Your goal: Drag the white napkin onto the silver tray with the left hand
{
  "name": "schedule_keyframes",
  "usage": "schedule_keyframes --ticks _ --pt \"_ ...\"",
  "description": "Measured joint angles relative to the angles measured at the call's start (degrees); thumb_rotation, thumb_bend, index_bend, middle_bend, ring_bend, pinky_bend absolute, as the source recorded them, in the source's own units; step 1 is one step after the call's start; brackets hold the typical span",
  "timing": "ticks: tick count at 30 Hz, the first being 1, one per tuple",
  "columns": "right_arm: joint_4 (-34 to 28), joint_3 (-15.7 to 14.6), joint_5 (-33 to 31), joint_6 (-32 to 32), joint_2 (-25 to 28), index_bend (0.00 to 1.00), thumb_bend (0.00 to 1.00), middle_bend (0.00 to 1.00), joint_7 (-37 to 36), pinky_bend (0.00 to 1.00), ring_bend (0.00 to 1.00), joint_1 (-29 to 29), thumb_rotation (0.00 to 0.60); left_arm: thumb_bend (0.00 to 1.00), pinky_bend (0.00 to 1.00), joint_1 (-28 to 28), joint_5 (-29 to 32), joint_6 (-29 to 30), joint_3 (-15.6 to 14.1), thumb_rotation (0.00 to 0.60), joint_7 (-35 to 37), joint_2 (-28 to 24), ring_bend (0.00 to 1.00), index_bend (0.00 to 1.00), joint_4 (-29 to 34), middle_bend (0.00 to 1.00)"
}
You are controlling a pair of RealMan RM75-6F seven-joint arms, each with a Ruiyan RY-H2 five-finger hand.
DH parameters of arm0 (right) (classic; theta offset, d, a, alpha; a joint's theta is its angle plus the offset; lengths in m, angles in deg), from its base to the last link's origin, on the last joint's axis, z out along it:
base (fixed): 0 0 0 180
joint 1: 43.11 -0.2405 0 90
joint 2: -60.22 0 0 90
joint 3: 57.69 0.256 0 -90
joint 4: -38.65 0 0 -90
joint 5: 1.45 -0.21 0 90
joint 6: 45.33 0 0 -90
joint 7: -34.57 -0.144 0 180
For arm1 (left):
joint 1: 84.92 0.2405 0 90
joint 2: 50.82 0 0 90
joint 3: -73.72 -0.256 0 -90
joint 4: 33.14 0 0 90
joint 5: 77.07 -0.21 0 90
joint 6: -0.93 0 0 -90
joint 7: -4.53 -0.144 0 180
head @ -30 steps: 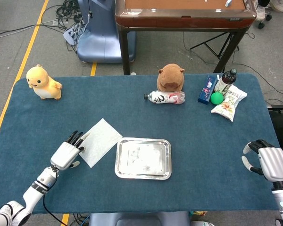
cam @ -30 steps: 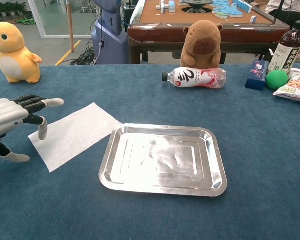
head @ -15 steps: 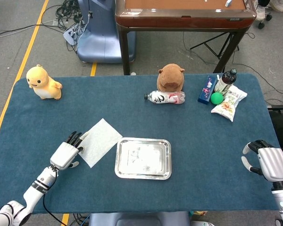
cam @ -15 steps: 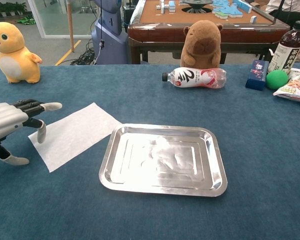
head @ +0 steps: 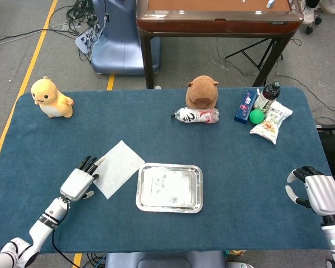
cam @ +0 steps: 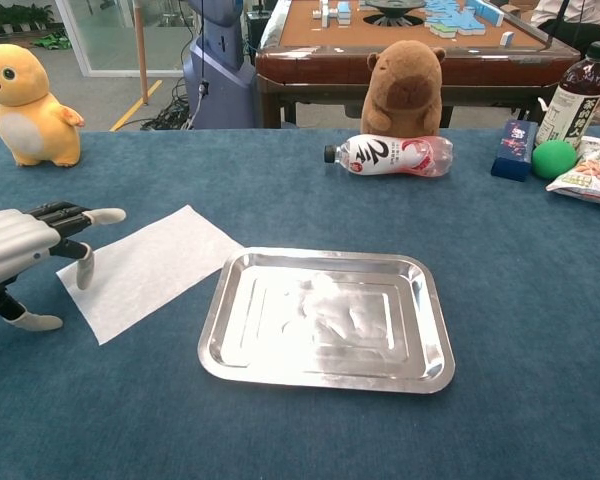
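Head view: white napkin [head: 118, 167] lies flat on the blue table [head: 56, 145], lower left of centre, one corner just beside the left rim of the silver tray [head: 170, 187]. Napkin is wholly off the tray; tray interior bare. Left hand [head: 78, 181] sits at the napkin's left edge, fingers extended and spread, holding nothing; fingertips [head: 89, 163] over or at the napkin's corner, contact not certain. Right hand [head: 318, 192] at lower right of the frame, well apart from everything, fingers loosely curled around nothing.

Chest view: left hand [cam: 25, 245] at left edge of frame, one finger pointing down at the napkin [cam: 150, 268] near its left corner. Nothing stands between napkin and tray [cam: 325, 318].

Upper part of the frame, far from the work: yellow plush toy [head: 51, 97] upper left; brown capybara plush [head: 202, 92] with a plastic bottle [head: 195, 115] lying on its side in front; blue box [head: 245, 105], dark bottle [head: 266, 96], green ball [head: 257, 116] and snack bag [head: 271, 123] clustered upper right.
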Motion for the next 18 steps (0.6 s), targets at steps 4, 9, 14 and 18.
schedule_keyframes --ticks 4,9,14,18 --pt "0.0 0.0 0.0 0.0 0.0 0.53 0.35 0.5 0.0 0.49 0.32 0.0 0.6 0.19 0.02 0.0 0.1 0.0 -0.1 0.6 0.2 0.2 0.0 0.51 -0.2 0.0" --pt "0.0 0.0 0.0 -0.1 0.0 0.53 0.36 0.5 0.0 0.49 0.32 0.0 0.6 0.21 0.02 0.0 0.3 -0.2 -0.1 0.6 0.3 0.3 0.0 0.51 -0.3 0.0" --pt "0.0 0.0 0.1 0.0 0.0 0.53 0.35 0.5 -0.1 0.49 0.32 0.0 0.6 0.24 0.02 -0.1 0.5 -0.5 -0.2 0.6 0.5 0.5 0.0 0.51 -0.5 0.0" --pt "0.0 0.0 0.1 0.1 0.0 0.53 0.36 0.5 -0.2 0.49 0.32 0.0 0.6 0.27 0.02 -0.2 0.7 -0.7 -0.2 0.6 0.6 0.7 0.0 0.51 -0.6 0.0"
